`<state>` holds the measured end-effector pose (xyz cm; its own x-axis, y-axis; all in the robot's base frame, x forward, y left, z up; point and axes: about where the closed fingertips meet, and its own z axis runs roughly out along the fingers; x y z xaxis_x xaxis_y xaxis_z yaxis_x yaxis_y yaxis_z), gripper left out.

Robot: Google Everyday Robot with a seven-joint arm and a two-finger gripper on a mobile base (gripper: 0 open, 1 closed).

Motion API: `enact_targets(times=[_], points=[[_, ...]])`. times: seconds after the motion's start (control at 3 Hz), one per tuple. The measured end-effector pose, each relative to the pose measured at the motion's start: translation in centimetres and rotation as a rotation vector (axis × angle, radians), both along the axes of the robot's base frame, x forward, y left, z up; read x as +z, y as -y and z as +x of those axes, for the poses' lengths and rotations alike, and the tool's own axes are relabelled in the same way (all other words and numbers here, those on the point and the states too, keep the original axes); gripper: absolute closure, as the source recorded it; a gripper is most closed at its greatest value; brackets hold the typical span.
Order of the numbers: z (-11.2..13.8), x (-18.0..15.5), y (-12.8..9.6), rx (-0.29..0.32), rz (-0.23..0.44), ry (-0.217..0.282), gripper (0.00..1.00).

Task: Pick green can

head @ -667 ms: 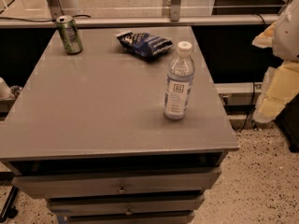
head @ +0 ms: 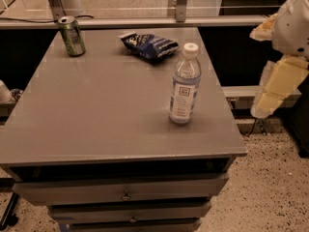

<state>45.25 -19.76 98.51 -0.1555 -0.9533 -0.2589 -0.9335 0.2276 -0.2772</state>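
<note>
The green can [head: 71,36] stands upright at the far left corner of the grey table [head: 96,105], silver top up, pale markings on its side. My gripper [head: 276,83] hangs at the right edge of the view, off the table's right side and well away from the can. It shows as pale yellowish finger parts below a white arm housing.
A clear water bottle [head: 184,84] with a white cap stands right of the table's middle. A dark blue snack bag [head: 149,45] lies at the far middle. Drawers [head: 120,192] sit under the tabletop. Speckled floor [head: 270,187] lies to the right.
The view has not shifted; the arm at the right edge sits a little lower and nearer. The can, bottle and bag have not moved.
</note>
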Motion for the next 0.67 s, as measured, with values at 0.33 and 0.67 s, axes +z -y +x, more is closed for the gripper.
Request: enact_targets(times=[0.33,0.67], points=[[2.9,1.6,-2.7,0.072,0.044,0.056,0.00],[5.8,3.5,-5.3,0.130,0.068,0.091,0.00]])
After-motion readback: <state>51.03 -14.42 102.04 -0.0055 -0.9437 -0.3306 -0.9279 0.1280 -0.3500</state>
